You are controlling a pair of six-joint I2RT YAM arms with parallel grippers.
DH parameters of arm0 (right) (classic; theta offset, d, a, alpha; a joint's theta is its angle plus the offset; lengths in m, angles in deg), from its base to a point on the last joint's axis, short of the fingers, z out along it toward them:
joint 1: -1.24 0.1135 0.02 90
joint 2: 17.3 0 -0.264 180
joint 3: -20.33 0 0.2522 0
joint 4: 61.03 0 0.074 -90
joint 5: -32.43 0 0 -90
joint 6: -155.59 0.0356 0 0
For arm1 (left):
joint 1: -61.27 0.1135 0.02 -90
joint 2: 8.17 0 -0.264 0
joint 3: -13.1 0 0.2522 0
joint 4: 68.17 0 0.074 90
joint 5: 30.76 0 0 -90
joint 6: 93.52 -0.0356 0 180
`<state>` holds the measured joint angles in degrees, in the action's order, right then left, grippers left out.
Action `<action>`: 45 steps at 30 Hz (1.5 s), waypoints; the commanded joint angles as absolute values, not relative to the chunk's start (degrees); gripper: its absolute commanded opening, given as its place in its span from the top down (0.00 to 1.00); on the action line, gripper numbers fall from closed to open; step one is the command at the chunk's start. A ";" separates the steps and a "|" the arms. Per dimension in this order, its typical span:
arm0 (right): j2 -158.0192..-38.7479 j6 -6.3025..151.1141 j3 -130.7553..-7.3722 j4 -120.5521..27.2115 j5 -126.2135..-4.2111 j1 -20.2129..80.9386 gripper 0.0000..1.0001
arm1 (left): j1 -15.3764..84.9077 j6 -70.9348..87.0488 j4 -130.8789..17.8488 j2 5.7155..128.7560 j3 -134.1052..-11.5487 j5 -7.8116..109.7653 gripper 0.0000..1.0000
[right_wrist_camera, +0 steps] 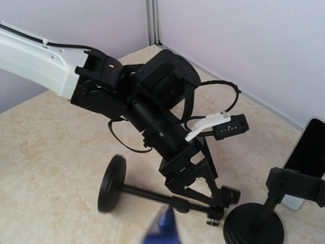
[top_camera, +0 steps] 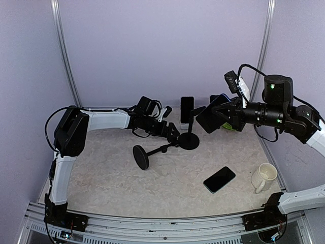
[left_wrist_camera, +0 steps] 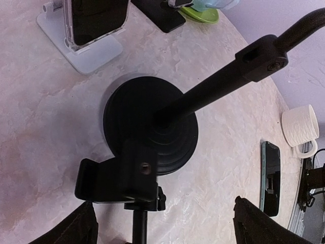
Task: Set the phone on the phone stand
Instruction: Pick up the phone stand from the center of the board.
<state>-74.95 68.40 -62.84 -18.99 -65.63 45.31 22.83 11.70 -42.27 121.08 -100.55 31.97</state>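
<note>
Glass-dark and flat, a spare smartphone [top_camera: 219, 179] lies on the counter [top_camera: 111, 188], well to the near side of both tools. A cream mug [top_camera: 264, 176] stands near it, and nothing shows inside the mug from above. Farther in, a fallen stand [top_camera: 140, 157] lies on its side, its clamp head [left_wrist_camera: 119, 178] right against the round base of the upright phone stand [top_camera: 188, 141].

The left tool [left_wrist_camera: 165, 226] hangs over that head with its fingers spread about as wide as they go, one on either side of the fallen pole, holding nothing. Across from it, on the other side of the upright stand, the right tool [top_camera: 224, 115] is pinched tight on the phone [top_camera: 209, 116]. It carries the phone tilted in the air, near the stand's empty cradle [right_wrist_camera: 297, 184].

Beyond the left tool a white dock [left_wrist_camera: 86, 53] carries another phone [top_camera: 187, 108] upright. Behind the right tool a green dish [left_wrist_camera: 200, 13] holds something pale, cut off at the frame edge.

The carried phone is probably a stiff, smooth slab of moderate weight, slippery on its glass and easily cracked. It is best gripped across its long edges, leaving the part that enters the cradle free. The stand looks top-heavy and could tip under a sideways push, as its fallen twin suggests.
</note>
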 commanded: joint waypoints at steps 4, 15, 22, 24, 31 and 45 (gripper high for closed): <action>-73.78 67.36 -63.00 -20.82 -63.99 44.92 1.00 | 22.57 13.11 -45.98 121.38 -101.50 27.44 0.10; -74.92 66.91 -64.28 -20.66 -64.26 44.91 1.00 | 22.46 13.99 -48.94 119.24 -98.55 28.52 0.11; -75.03 66.70 -64.80 -20.12 -64.19 44.92 1.00 | 24.35 14.86 -47.18 121.25 -99.65 31.01 0.14; -74.97 66.61 -64.72 -20.10 -64.12 44.87 1.00 | 24.56 15.08 -47.29 121.84 -99.89 30.60 0.14; -75.24 66.30 -64.56 -20.48 -64.35 44.92 1.00 | 25.54 15.65 -44.77 126.15 -104.96 30.86 0.18; -75.58 65.43 -63.83 -20.71 -63.21 44.80 1.00 | 28.72 19.54 -52.58 124.31 -99.96 26.00 0.25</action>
<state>-75.54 66.26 -62.81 -17.77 -63.94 45.31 28.29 17.62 -48.70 126.46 -102.17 28.65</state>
